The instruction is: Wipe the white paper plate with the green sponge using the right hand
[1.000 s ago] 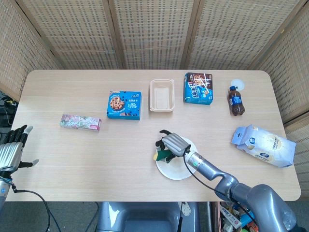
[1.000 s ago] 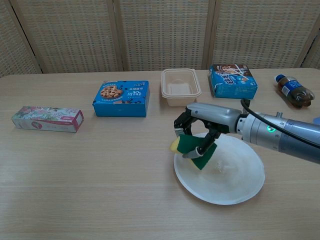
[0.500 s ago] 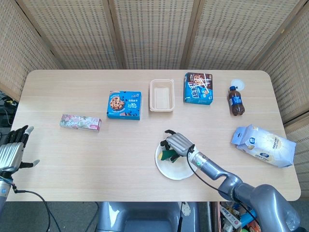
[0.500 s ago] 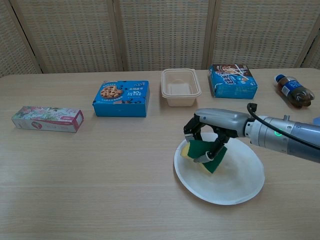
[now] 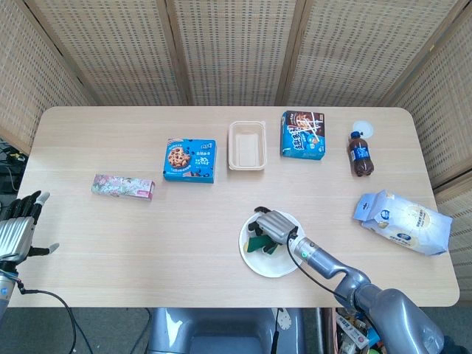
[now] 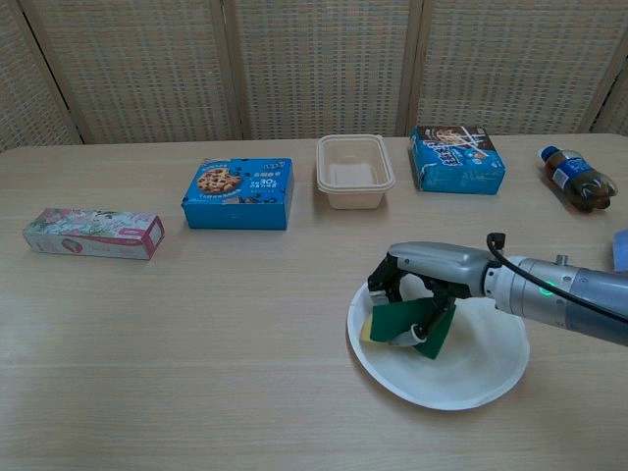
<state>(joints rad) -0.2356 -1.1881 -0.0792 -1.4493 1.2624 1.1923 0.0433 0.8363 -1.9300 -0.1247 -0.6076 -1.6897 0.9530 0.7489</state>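
Right hand: the right hand [image 6: 417,292] gripped the green sponge [image 6: 410,325], fingers [image 6: 404,336] curled over and under it, above the left part of the plate.
Left hand: the left hand [image 5: 15,232] hung off the near left edge of the worktop [image 5: 110,228], fingers apart, holding nothing.
Green sponge: it sat on the left inner part of the white paper plate [image 6: 481,363], green face towards the camera, a yellow layer showing at its left edge; whether it pressed flat on the plate could not be told.
White paper plate: it lay near the near edge of the worktop, right of centre, well apart from the other items.
How the sponge should handle: probably soft, light and springy; a grip across its short sides, as here, looked right, with the thumb pressed across the flat green face.
How the plate should handle: likely thin, light and prone to slide or tip under sideways pressure, so light, downward strokes seemed wise.
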